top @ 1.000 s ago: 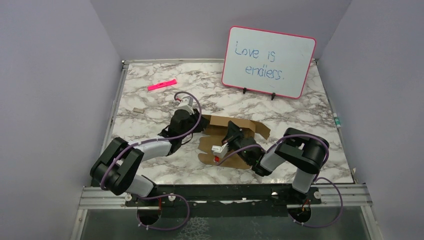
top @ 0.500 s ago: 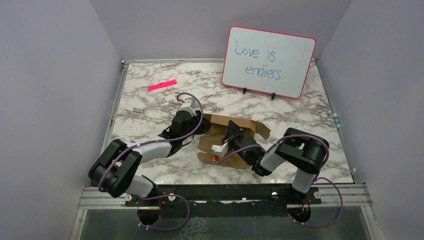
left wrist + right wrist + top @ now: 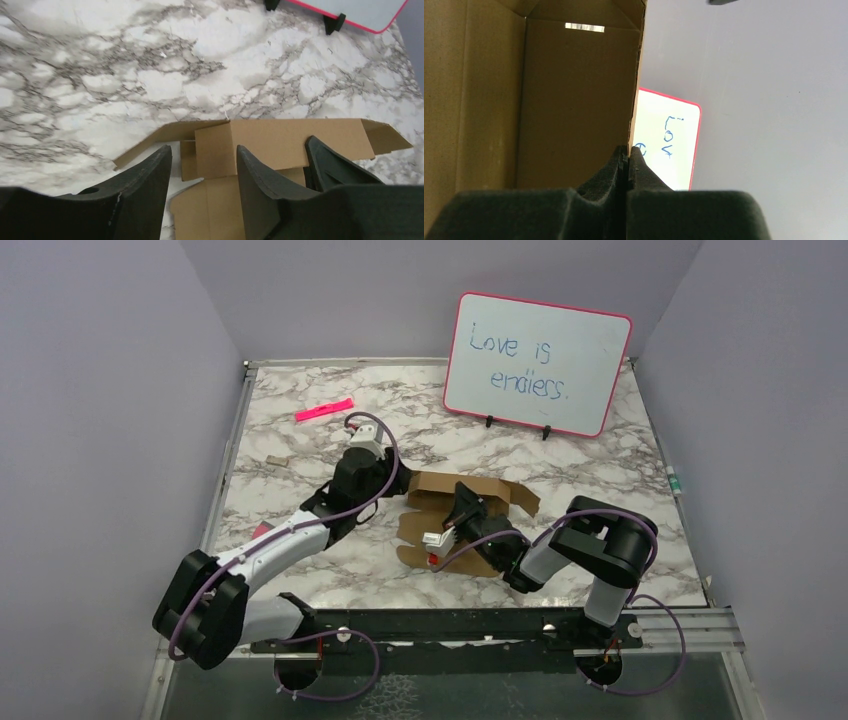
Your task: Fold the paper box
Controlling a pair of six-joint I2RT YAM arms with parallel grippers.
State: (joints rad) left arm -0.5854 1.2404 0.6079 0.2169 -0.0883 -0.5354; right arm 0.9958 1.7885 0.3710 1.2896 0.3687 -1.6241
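The marble bench (image 3: 620,490) fills most of what I see, with a pink-rimmed whiteboard (image 3: 537,363) propped along its far edge toward the right corner. The paper box (image 3: 430,486) lies around the middle of the bench, a little nearer the front edge. It is part-formed, with one long panel raised and flaps spread flat on the marble.

The right gripper (image 3: 465,502) reaches in from the near right, its jaws clamped together on the thin edge of an upright panel (image 3: 574,100). The left gripper (image 3: 202,152) hangs just beside the box's left end with its jaws apart, holding nothing and aimed at the loose flap there. A slim pink marker (image 3: 324,409) lies well apart, toward the far left corner.

The cardboard looks light and thin, stiff across each panel but willing to bend at its creases. It will likely skate on the smooth marble unless pinned. I'd take the free flap by its outer edge and fold along the crease while the right arm anchors the wall.
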